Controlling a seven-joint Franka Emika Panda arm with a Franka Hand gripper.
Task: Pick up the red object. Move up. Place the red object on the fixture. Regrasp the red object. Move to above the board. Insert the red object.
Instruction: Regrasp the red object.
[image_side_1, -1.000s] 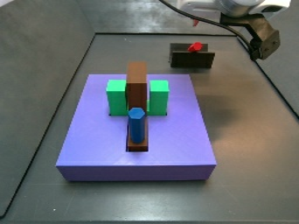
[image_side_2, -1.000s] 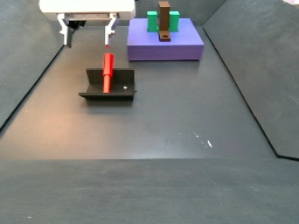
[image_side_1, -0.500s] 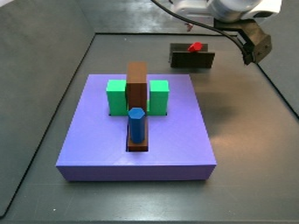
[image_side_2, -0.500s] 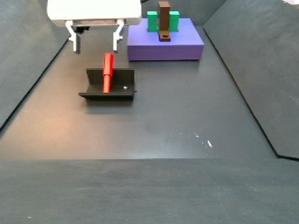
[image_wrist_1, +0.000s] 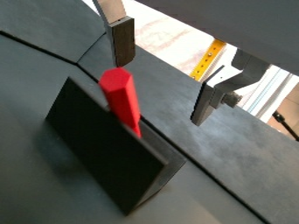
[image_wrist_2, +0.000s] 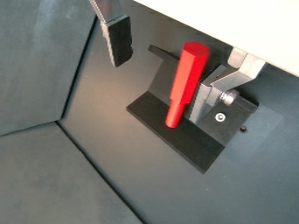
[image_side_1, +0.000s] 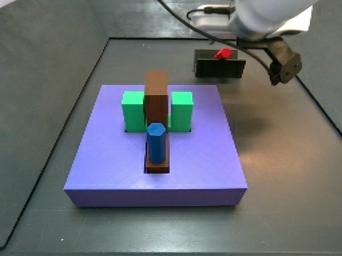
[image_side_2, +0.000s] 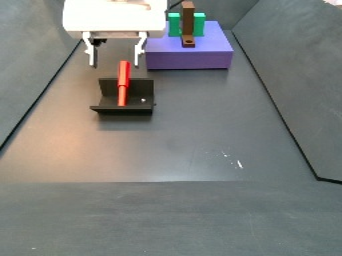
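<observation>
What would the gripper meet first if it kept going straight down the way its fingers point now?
Probably the red object: the open gripper hangs over the fixture, fingers either side of the peg's upper end in the second wrist view. Depth is unclear, so the fingers could pass beside it and reach the fixture or floor.

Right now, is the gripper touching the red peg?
Apart. In a side view the gripper is open, and dark floor shows between each finger and the red peg, which leans on the fixture.
</observation>
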